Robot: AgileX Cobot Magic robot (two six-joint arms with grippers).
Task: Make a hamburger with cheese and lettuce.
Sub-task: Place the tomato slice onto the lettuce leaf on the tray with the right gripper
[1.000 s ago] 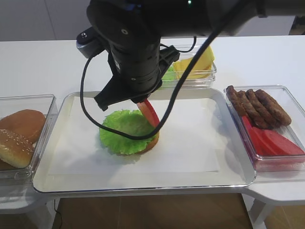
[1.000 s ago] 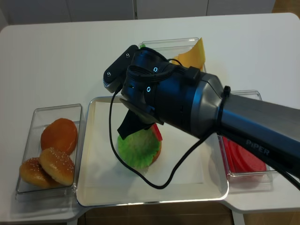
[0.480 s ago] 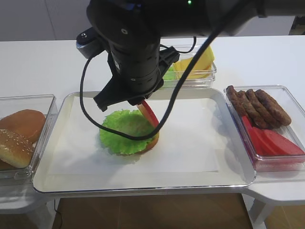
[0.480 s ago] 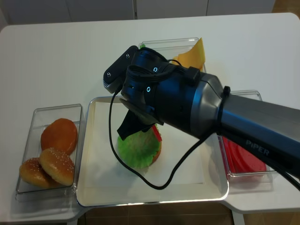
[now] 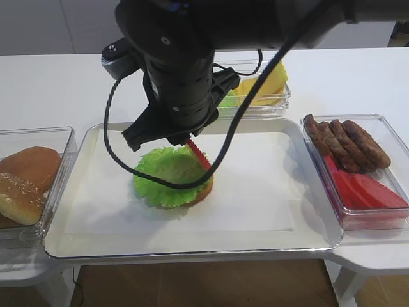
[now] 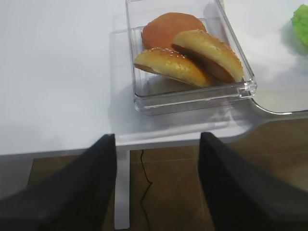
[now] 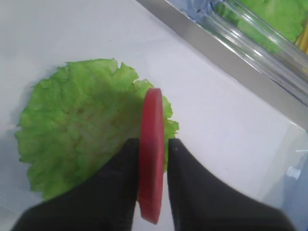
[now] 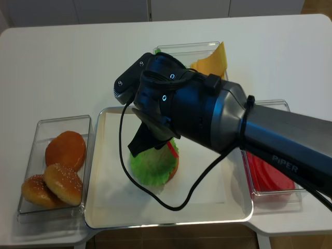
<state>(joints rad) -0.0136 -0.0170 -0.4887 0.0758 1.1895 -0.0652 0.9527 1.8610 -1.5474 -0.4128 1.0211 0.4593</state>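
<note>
The hamburger stack is a golden-brown bun base (image 5: 204, 192) under a frilly green lettuce disc (image 5: 167, 174) on the steel tray (image 5: 268, 211). My right gripper (image 7: 153, 161) is shut on a round red slice (image 7: 153, 139), held on edge just above the right part of the lettuce (image 7: 82, 134). The right arm (image 5: 179, 77) only partly hides the fingertips in both high views, where they show at the slice (image 5: 199, 155). Pale-yellow cheese slices (image 5: 265, 83) stand in the back container. My left gripper (image 6: 156, 163) is open and empty, over the table's edge in front of the bun container (image 6: 192, 91).
A clear box at the left holds loose sesame buns (image 5: 25, 182). A box at the right holds brown sausages (image 5: 348, 144) and red slices (image 5: 367, 190). The back container (image 8: 179, 49) also holds green leaves. A black cable (image 5: 115, 147) hangs from the arm over the tray.
My right gripper with the red slice has shifted slightly left and down over the lettuce. Nothing else has moved.
</note>
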